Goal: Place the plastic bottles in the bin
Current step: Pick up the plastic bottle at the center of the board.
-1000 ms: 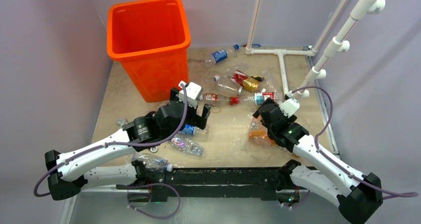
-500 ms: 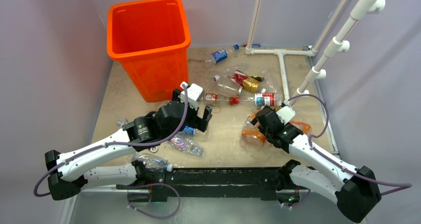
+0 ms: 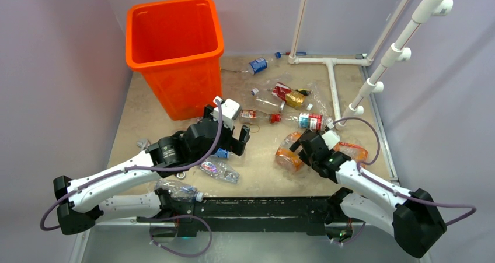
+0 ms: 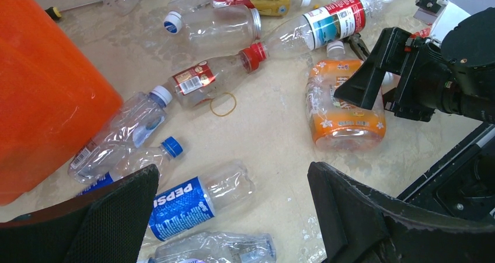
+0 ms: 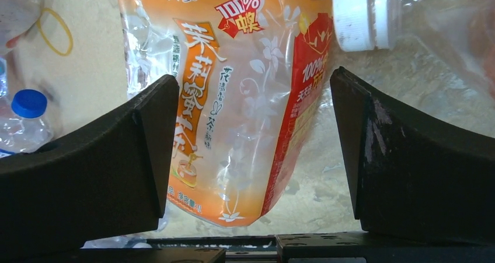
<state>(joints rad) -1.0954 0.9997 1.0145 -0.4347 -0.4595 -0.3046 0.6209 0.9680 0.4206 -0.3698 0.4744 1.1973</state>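
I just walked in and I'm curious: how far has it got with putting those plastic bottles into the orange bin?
Barely begun. Done: nothing that shows; the overhead view finds no bottle inside the orange bin. In hand: the right fingers straddle the orange-labelled bottle, open, not gripping. The left fingers hang open over a Pepsi bottle. Left: all the bottles in view lie on the table.

The bright-orange bin (image 3: 182,94) is seen standing upright at the far left of the table (image 3: 260,172). The left gripper (image 3: 229,129) is held just in front of it, fingers spread, above the near blue-labelled bottle (image 3: 221,153). The right gripper (image 3: 300,151) is positioned over an orange-tinted bottle (image 3: 284,160) lying on its side. Clear bottles are scattered beyond the arms beside a white pipe frame (image 3: 333,82), among them a red-labelled bottle (image 3: 311,121) and the far blue-labelled bottle (image 3: 257,65).
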